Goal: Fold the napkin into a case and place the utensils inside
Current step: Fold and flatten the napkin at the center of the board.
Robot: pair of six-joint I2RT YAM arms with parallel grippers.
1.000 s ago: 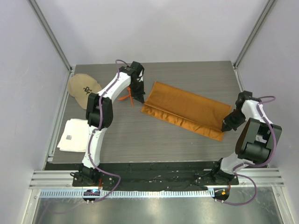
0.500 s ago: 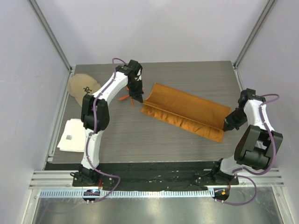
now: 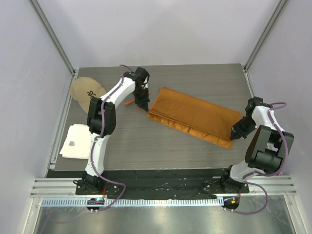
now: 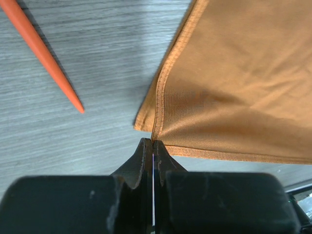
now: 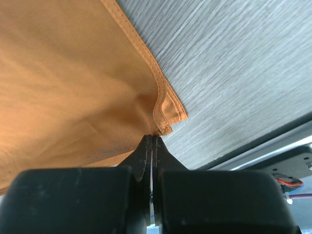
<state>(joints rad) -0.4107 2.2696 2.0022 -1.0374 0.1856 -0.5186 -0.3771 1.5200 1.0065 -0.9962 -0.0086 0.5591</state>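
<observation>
The rust-orange napkin (image 3: 192,117) lies folded into a long strip across the middle of the table. My left gripper (image 3: 143,108) is shut on its left corner (image 4: 155,139), held just above the table. My right gripper (image 3: 234,135) is shut on its right corner (image 5: 158,131). An orange utensil (image 3: 129,103) lies left of the left gripper; its pointed handle shows in the left wrist view (image 4: 46,56). The second utensil is partly hidden by the left arm.
A tan cap (image 3: 87,91) sits at the far left. A thick white towel (image 3: 77,141) lies at the near left edge. The table's right edge (image 5: 253,146) runs close to the right gripper.
Both grippers had lifted the napkin's top layer into a raised fold; now they have drawn it slightly toward the near edge, so less of the lower layer shows. Both stay shut on the corners.
</observation>
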